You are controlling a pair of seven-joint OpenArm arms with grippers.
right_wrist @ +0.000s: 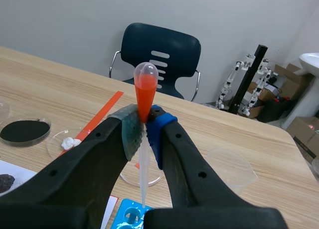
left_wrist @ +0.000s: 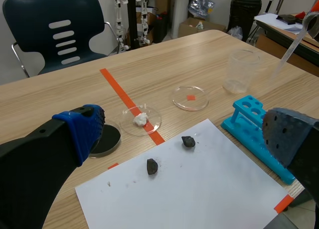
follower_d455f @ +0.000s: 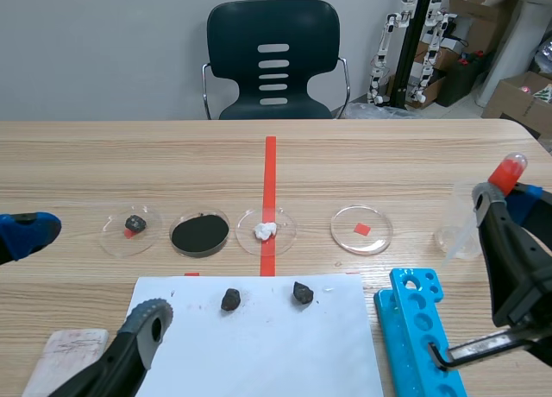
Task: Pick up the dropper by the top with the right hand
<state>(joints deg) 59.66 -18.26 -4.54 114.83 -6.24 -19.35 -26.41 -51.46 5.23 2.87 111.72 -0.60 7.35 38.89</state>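
The dropper (right_wrist: 144,119) has an orange-red bulb and a clear stem. My right gripper (right_wrist: 143,132) is shut on it just below the bulb, holding it upright above the blue tube rack (right_wrist: 128,216). In the scene view the dropper's bulb (follower_d455f: 507,169) pokes up over my right gripper (follower_d455f: 493,192) at the right edge, beside the clear plastic beaker (follower_d455f: 461,221). In the left wrist view the dropper's stem (left_wrist: 294,44) slants down near the beaker (left_wrist: 241,69). My left gripper (left_wrist: 184,134) hangs open above the white paper (left_wrist: 194,186).
Several petri dishes sit in a row: one with a dark lump (follower_d455f: 131,229), one with black powder (follower_d455f: 199,233), one with a white lump (follower_d455f: 266,230), one with a red square (follower_d455f: 361,229). Two dark rocks (follower_d455f: 230,299) (follower_d455f: 302,292) lie on the paper. A chair (follower_d455f: 273,60) stands beyond the table.
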